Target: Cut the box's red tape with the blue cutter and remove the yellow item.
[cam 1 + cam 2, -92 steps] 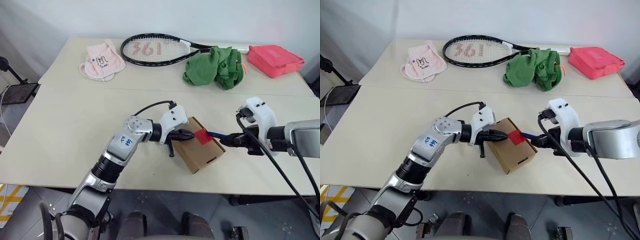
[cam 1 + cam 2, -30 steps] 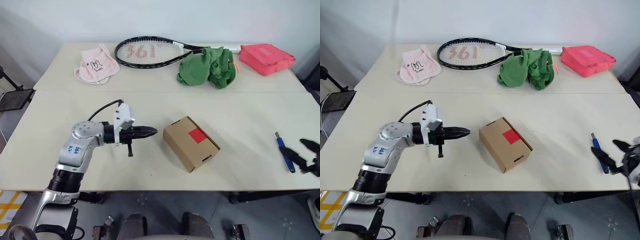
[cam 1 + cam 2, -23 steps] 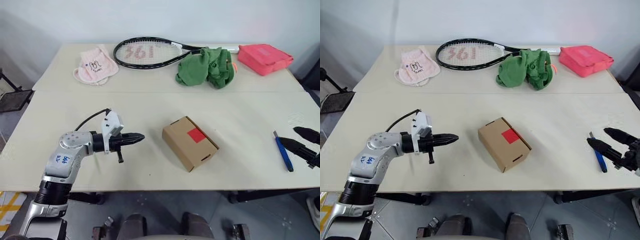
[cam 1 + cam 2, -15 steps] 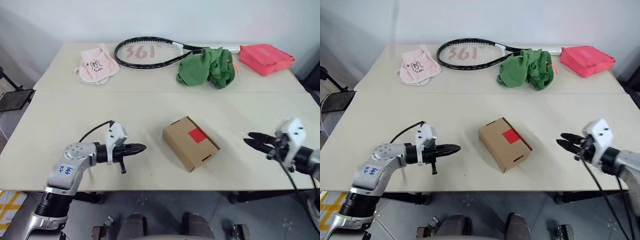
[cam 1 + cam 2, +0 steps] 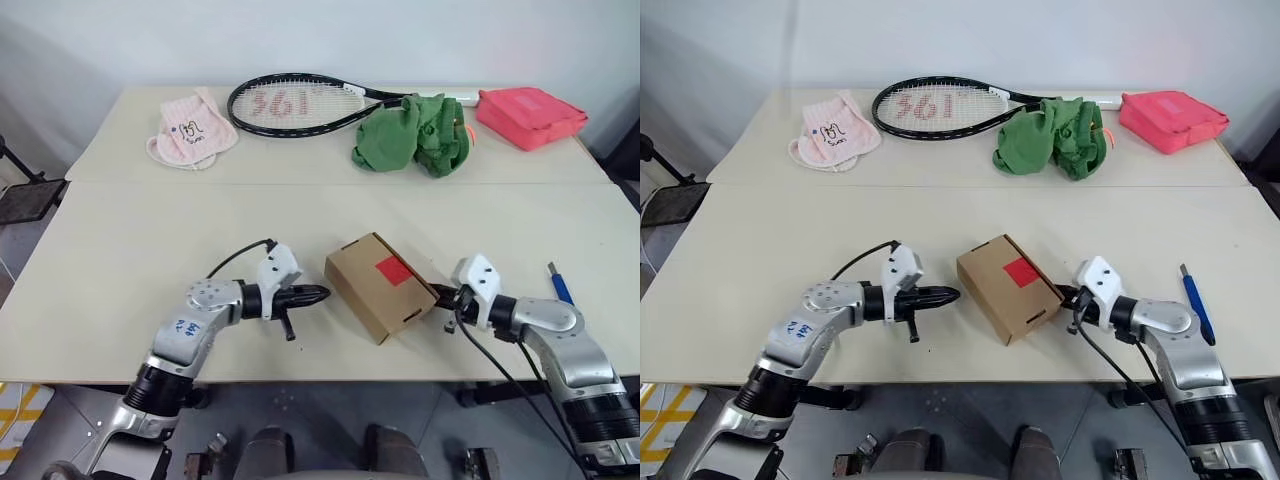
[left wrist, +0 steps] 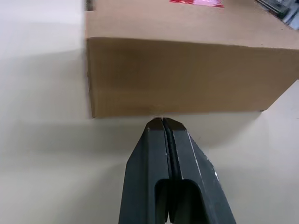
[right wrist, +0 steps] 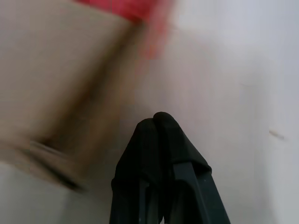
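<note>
A plain indoor test room or lab space is suggested. Two pale beige worktops (image 5: 120,250) are pushed together against a bare white wall (image 5: 300,40), above a grey tiled floor (image 5: 320,420). Unrelated props are laid out along the far edge: a tennis racket (image 5: 300,103), a pink cloth (image 5: 192,127), a green garment (image 5: 412,134) and a red-pink pouch (image 5: 530,103).
</note>
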You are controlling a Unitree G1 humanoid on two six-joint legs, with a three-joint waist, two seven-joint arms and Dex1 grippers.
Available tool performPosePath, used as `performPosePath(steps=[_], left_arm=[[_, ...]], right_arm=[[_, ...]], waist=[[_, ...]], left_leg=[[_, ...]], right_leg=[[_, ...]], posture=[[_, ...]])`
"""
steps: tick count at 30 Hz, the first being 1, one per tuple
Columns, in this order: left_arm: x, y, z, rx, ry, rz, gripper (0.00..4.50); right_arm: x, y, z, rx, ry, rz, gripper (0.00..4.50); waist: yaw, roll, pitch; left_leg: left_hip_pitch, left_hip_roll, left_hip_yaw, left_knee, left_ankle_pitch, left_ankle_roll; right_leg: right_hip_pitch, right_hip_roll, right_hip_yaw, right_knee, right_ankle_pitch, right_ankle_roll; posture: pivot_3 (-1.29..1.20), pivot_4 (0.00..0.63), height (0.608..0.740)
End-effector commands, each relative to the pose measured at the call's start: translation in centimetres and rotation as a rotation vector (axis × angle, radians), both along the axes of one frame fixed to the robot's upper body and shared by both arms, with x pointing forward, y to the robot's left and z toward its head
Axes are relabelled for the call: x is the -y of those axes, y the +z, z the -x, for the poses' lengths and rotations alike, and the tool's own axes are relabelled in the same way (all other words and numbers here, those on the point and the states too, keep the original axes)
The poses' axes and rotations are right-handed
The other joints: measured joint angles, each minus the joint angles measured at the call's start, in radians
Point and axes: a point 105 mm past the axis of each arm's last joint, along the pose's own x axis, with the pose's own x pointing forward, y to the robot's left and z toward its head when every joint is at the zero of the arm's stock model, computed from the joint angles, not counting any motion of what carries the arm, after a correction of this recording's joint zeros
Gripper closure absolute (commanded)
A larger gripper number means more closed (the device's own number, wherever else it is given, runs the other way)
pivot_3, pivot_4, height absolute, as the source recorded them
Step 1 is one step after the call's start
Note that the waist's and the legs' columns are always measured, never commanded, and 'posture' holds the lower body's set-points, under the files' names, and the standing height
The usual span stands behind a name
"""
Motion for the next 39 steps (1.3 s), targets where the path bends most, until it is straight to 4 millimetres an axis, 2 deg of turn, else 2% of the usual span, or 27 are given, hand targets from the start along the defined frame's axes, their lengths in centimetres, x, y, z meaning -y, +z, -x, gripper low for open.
performPosePath(steps=[1,7,13,18,22,32,36,39], left_arm=[[1.0,0.2,0.0,-0.001,-0.013,0.016,4.5],[1.4,-0.4,0.1,-0.023,-0.021,0.007,4.5],[0.7,-0.7,0.1,-0.035,-0.014,-0.015,4.5],[0.3,-0.9,0.9,-0.061,-0.04,-0.025,4.5],[0.4,-1.0,2.1,-0.102,-0.11,-0.005,4.5],[1.3,-1.4,2.7,-0.125,-0.137,0.009,4.5],[-0.1,-1.4,2.3,-0.12,-0.097,-0.035,4.5],[-2.9,-1.0,2.3,-0.109,-0.102,-0.109,4.5]], right_arm=[[-2.4,1.0,2.0,-0.027,0.125,-0.029,4.45],[-3.9,0.4,4.6,-0.122,0.182,-0.03,4.45],[-5.0,0.2,5.8,-0.151,0.191,-0.039,4.45],[-3.6,-0.6,5.0,-0.141,0.087,-0.014,4.45],[-2.6,-0.2,4.1,-0.113,0.029,-0.016,4.45],[-3.1,0.3,2.6,-0.056,0.018,-0.02,4.45],[-1.9,0.6,2.6,-0.048,-0.01,0.013,4.45],[-0.1,1.8,3.5,-0.053,-0.024,0.044,4.45]], waist=[[-0.001,0.0,0.0],[0.002,0.0,0.0],[0.0,0.0,0.0],[0.0,0.0,0.0],[0.0,0.0,0.0],[0.0,0.0,0.0],[-0.001,0.0,0.0],[0.0,0.0,0.0]], left_leg=[[0.0,0.0,0.0,0.0,0.0,0.0],[0.0,0.0,0.0,0.0,0.0,0.0],[0.0,0.0,0.0,0.0,0.0,0.0],[0.0,0.0,0.0,0.0,0.0,0.0],[0.0,0.0,0.0,0.0,0.0,0.0],[0.0,0.0,0.0,0.0,0.0,0.0],[0.0,0.0,0.0,0.0,0.0,0.0],[0.0,0.0,0.0,-0.001,0.0,0.0]], right_leg=[[0.0,0.0,0.0,0.0,0.0,0.0],[0.0,0.0,0.0,0.0,0.0,0.0],[0.0,0.0,0.0,0.001,0.0,0.0],[0.0,0.0,0.0,0.0,0.0,0.0],[0.0,0.0,0.0,0.0,0.0,0.0],[0.0,0.0,0.0,0.0,0.0,0.0],[0.0,0.0,0.0,0.0,0.0,0.0],[-0.001,0.0,0.0,0.0,0.0,0.0]], posture=[[0.0,0.15,0.74],[0.0,0.15,0.74],[0.0,0.15,0.74],[0.0,0.15,0.74],[0.0,0.15,0.74],[0.0,0.15,0.74],[0.0,0.15,0.74],[0.0,0.15,0.74]])
